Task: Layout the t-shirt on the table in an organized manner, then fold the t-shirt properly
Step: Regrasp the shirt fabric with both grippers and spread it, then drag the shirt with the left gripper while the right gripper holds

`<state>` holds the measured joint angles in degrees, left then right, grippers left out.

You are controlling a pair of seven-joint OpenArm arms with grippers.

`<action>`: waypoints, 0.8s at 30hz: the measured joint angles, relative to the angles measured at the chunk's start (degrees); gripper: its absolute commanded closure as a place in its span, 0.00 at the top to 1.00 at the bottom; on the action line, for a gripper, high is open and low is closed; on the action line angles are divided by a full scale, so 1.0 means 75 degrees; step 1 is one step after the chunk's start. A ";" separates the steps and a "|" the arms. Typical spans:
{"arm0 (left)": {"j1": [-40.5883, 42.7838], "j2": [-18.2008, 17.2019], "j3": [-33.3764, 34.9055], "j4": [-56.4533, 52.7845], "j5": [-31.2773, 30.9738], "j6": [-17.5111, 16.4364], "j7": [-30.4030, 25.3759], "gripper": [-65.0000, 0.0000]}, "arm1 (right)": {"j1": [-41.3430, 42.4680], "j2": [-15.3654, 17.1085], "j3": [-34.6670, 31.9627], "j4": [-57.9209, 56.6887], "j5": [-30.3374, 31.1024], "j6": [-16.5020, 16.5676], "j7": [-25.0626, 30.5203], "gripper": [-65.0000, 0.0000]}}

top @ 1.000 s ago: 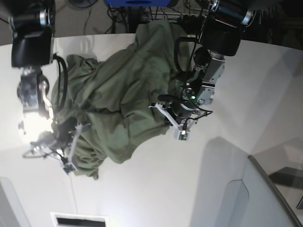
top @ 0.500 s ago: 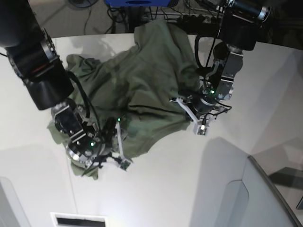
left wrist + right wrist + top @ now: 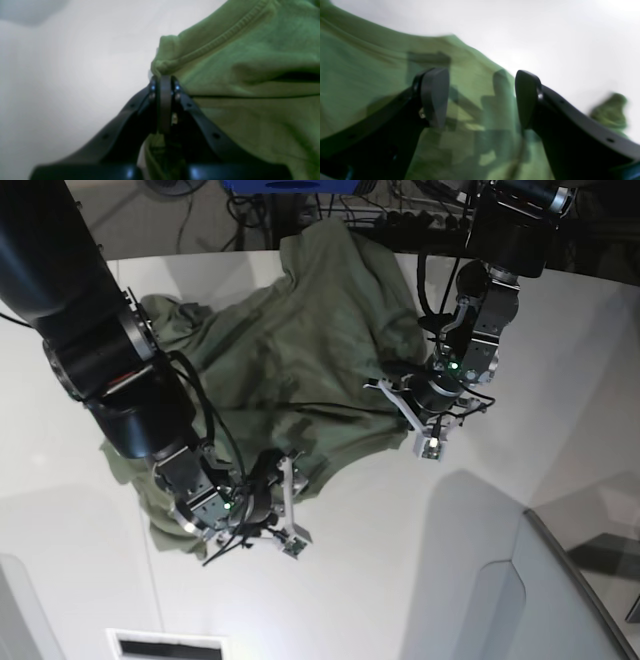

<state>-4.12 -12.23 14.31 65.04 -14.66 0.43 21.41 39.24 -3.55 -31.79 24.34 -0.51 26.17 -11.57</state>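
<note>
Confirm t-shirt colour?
Plain olive green t-shirt, no pattern; clearest in the base view.

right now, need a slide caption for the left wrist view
Left gripper shut on the hemmed edge of the t-shirt above the white table.

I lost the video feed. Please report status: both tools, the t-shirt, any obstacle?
Left tool shut on t-shirt hem. Right tool open over the cloth, holding nothing. T-shirt crumpled on the table, not laid out. No obstacle seen.
</note>
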 measured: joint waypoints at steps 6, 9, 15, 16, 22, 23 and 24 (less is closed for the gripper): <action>0.0087 -0.0006 -0.0003 0.0015 0.0003 0.0000 -0.0111 0.00 | -0.0009 0.0032 0.0003 -0.0455 0.0000 -0.0108 0.0935 0.60; 0.0216 -0.0006 -0.0017 0.0070 0.0000 0.0003 -0.0219 0.00 | -0.0085 -0.0047 0.0003 -0.0729 0.0012 -0.0839 0.1072 0.61; 0.0227 0.0020 -0.1166 0.0023 0.0017 -0.0050 0.0032 0.00 | -0.0134 0.0020 0.0055 -0.0542 0.0003 -0.1218 0.1046 0.60; 0.0157 -0.0012 -0.1256 0.0003 0.0041 -0.0029 0.0096 0.00 | -0.0137 0.0058 0.0052 -0.0388 -0.0009 -0.1224 0.1023 0.60; -0.1134 -0.0131 -0.1192 -0.0670 0.1119 -0.0012 -0.0012 0.00 | -0.0391 0.0490 0.0309 0.1798 0.0015 -0.1291 -0.0294 0.60; -0.1384 -0.0073 -0.1163 -0.0970 0.1399 -0.0044 -0.0082 0.00 | -0.0603 0.0577 0.0577 0.2401 0.0052 -0.1239 -0.0562 0.60; -0.1585 -0.0017 -0.1087 -0.1236 0.1515 -0.0029 -0.0052 0.00 | -0.0804 0.0659 0.0842 0.2917 0.0038 -0.1212 -0.0816 0.60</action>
<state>-16.01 -12.36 6.15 55.77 -3.29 0.21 21.02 33.21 1.39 -25.47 46.22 -0.23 17.08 -17.69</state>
